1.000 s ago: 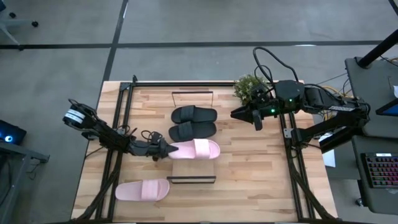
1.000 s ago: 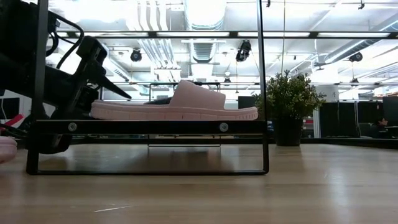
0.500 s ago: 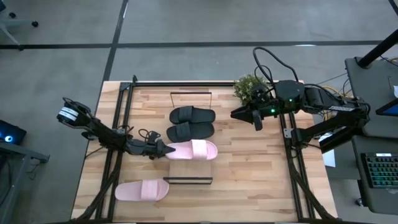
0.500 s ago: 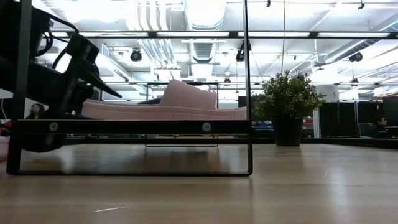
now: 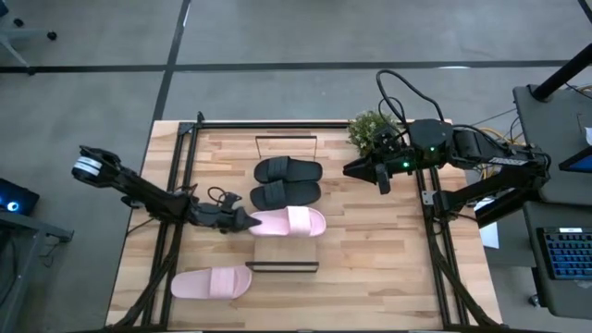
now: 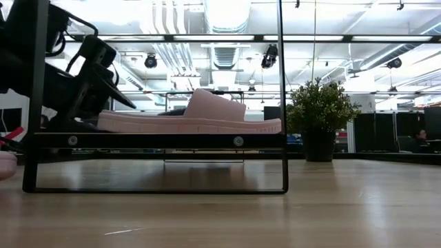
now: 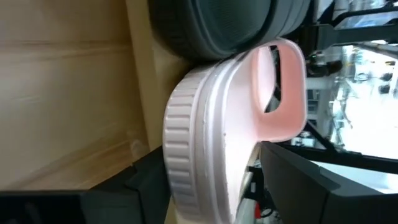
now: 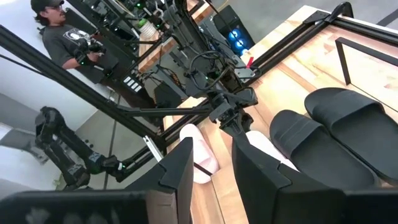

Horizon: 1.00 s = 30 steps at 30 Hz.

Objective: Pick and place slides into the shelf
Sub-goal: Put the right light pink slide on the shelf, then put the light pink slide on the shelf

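Observation:
The shelf (image 5: 277, 242) is a narrow light-wood board running near to far, with black frame ends (image 6: 158, 140). Two black slides (image 5: 289, 170) (image 5: 287, 195) lie across it side by side on their soles. A pale pink slide (image 5: 291, 222) lies across it just nearer, toe toward the right. My left gripper (image 5: 242, 221) is at this slide's heel, shut on it. The second pink slide (image 5: 211, 282) lies on the table near the left corner. My right gripper (image 5: 381, 178) hangs open above the table, right of the shelf. My left gripper holds the pink slide by its heel end (image 7: 199, 180), pinched between the two fingers, one finger (image 7: 298, 180) over the footbed and one (image 7: 118, 193) at the sole side. It comes in level from the table's left. The slide lies flat on the shelf (image 6: 193, 124).
A small potted plant (image 5: 372, 129) stands at the far right of the table. Black frame rails (image 5: 180, 176) run along the left and right sides. A person (image 8: 59, 37) stands in the room beyond the table's left side. Bare wood lies between shelf and right rail.
The left arm's rear part has swung away from the table's left edge. The gripper drew the pink slide a little to the left, then pushed it partway back. The shelf shifted with it, and now stands slightly left of where it was.

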{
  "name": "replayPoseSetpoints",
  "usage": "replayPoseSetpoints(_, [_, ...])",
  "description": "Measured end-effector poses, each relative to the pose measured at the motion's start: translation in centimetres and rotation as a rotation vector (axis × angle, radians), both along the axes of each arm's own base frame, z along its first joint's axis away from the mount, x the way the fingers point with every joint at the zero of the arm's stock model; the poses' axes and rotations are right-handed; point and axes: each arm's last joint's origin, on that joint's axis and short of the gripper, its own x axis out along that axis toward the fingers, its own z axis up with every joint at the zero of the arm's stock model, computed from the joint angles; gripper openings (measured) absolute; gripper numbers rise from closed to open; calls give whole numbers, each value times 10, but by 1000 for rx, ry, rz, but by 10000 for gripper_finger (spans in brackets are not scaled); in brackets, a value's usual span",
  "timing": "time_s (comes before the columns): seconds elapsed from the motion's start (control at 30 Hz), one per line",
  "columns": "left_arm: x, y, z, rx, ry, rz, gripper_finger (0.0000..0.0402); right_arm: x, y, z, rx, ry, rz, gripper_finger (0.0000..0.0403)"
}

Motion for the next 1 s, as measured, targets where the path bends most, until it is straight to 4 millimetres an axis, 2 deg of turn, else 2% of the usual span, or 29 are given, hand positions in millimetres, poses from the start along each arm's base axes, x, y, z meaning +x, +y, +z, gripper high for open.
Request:
replayPoseSetpoints(0.43, [-22,6,16,44,51,-50,216,0,0,0,-1,1,0,97])
replayPoseSetpoints(0.77, [-33,9,52,136,-194,-96,216,0,0,0,-2,0,0,96])
replayPoseSetpoints(1.0, [-42,13,53,174,-204,-68,216,0,0,0,-7,-1,-8,88])
